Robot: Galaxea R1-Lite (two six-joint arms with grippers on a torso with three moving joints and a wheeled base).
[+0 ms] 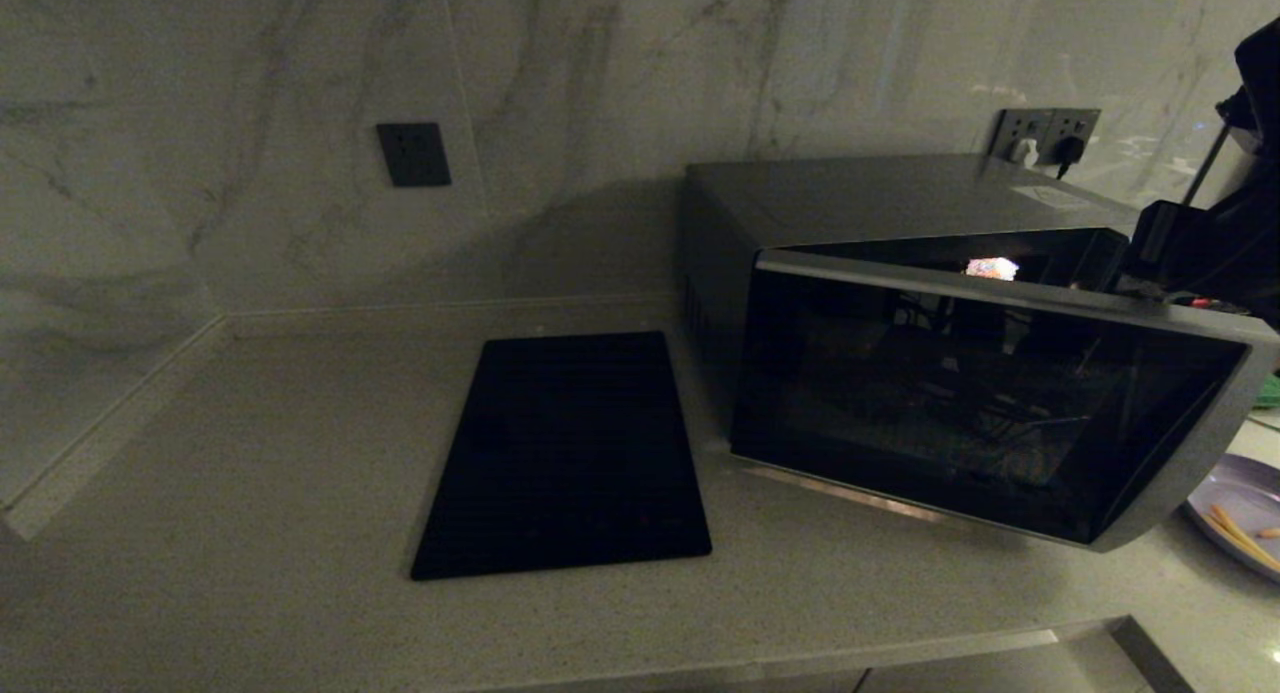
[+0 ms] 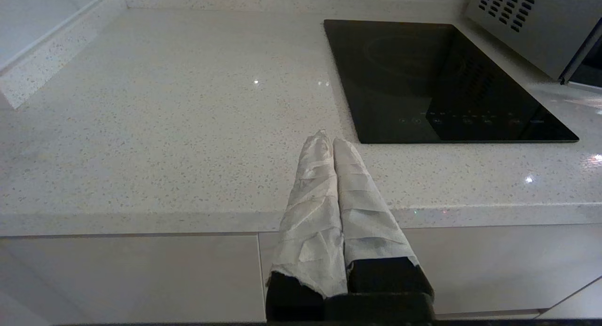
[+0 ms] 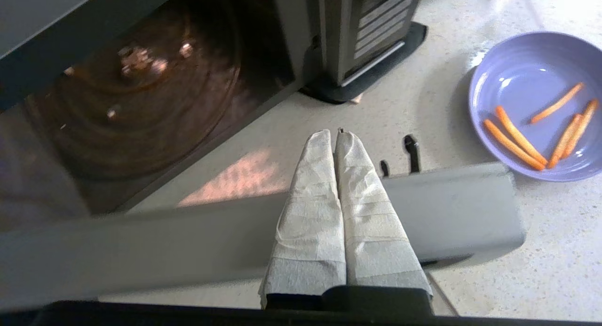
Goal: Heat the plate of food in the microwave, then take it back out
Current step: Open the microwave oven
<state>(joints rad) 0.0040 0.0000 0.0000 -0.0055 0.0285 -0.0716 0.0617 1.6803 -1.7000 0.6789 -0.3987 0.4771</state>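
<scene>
R gripper point(image 3: 336, 133) had its taped fingers pressed together, holding nothing, and hung above the top edge of the microwave point(image 1: 900, 303) door point(image 3: 263, 232), which stood partly open, prob. mid-swing. Closed fingers suit hooking or pushing the door edge rather than gripping it. The lit cavity w/ turntable point(image 3: 136, 100) lay beyond the door edge, and no dish showed on it. The plate of food point(image 3: 536, 105), w/ orange sticks, sat on the counter point(image 2: 164, 128) beside the gripper, on the button-panel side, clear of the door end but near it. Door likely needs to go wider for the plate to pass. L gripper point(image 2: 331, 140), fingers together and empty too, was parked off the counter's front edge, well apart, near the black cooktop point(image 2: 437, 81).
</scene>
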